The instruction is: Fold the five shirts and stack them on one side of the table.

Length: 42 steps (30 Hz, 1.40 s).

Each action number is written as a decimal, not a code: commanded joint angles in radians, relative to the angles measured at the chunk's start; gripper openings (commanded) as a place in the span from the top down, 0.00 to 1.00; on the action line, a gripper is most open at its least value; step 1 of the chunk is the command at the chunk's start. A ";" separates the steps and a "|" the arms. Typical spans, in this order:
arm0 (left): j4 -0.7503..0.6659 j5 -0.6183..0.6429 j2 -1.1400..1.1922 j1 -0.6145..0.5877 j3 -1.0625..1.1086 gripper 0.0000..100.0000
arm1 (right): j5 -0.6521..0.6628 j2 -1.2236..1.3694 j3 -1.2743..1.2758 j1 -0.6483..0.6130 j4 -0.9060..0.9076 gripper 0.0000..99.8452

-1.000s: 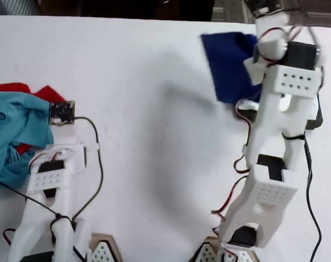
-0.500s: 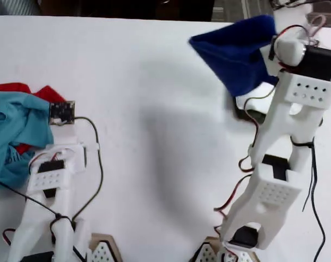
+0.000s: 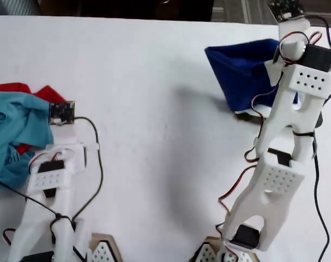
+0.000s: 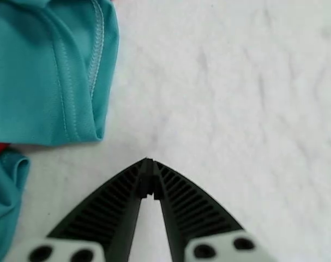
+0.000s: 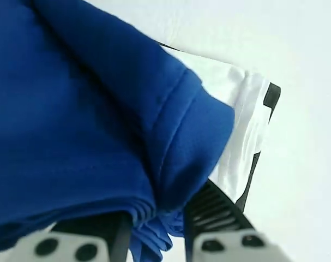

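Where the white table (image 3: 143, 109) reaches its far right corner, the right gripper (image 5: 154, 225) holds the blue shirt (image 3: 241, 76), its jaws clamped on a bunched fold of the cloth. The shirt hangs from the grip as a loose, wide shape, with its lower edge down at the table. Under and just beside it lie a white shirt (image 5: 236, 142) and, beneath that, a black shirt (image 5: 271, 94), both flat and layered one on the other; the blue cloth overlaps part of the white one. In the high view the right arm (image 3: 274, 185) stretches from its base at the near edge up to that far corner.

On the left side of the table, the left gripper (image 4: 149, 169) sits low over bare table with its jaws together, tips meeting and nothing between them. Just beside it lies the teal shirt (image 3: 15, 131), crumpled, its hemmed edge close to the gripper's tips but apart from them. The teal shirt rests on top of a red shirt (image 3: 12, 88), which peeks out at its far edge. This pile is well apart from the blue shirt.
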 commanded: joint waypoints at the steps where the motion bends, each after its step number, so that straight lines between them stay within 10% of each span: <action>1: -0.015 0.002 -0.002 0.005 -0.002 0.97 | 0.011 0.039 -0.012 0.067 -0.096 0.98; 13: -0.015 0.002 -0.002 0.005 -0.002 0.97 | 0.011 0.236 -0.012 0.196 -0.361 0.96; 21: -0.015 0.002 -0.002 0.005 -0.002 0.97 | 0.005 0.257 -0.017 0.196 -0.367 0.67; 42: -0.015 0.002 -0.002 0.005 -0.002 0.97 | -0.279 0.183 -0.278 0.122 -0.199 0.86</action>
